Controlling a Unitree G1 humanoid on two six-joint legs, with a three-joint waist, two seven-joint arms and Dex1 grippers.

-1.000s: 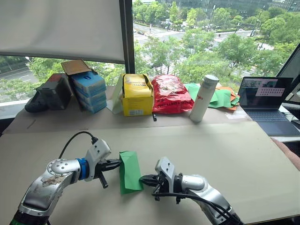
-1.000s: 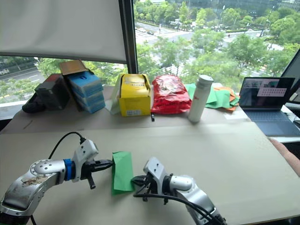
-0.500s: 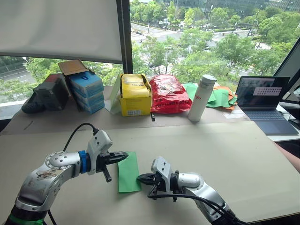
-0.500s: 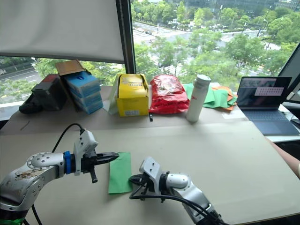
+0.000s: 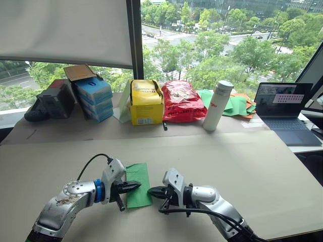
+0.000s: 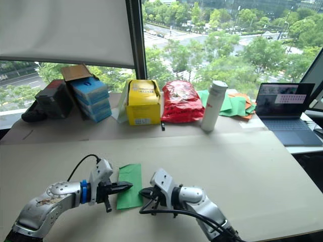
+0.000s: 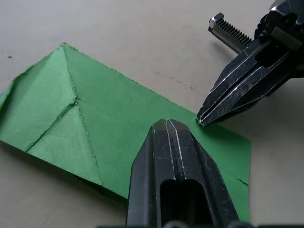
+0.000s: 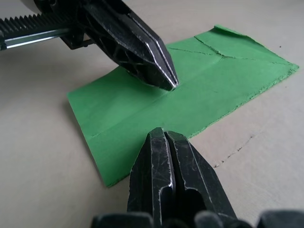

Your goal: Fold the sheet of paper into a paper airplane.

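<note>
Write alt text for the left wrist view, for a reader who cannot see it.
A folded green paper lies flat on a beige table, one end marked with creases. The left gripper, fingers shut, presses its tip on the paper's middle, while the right gripper, also shut, touches the paper's edge from the opposite side.

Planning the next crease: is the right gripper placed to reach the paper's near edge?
Probably yes. The right gripper, shut, sits at the paper's edge; the left gripper, also shut, rests on the paper but doesn't block that edge.
</note>
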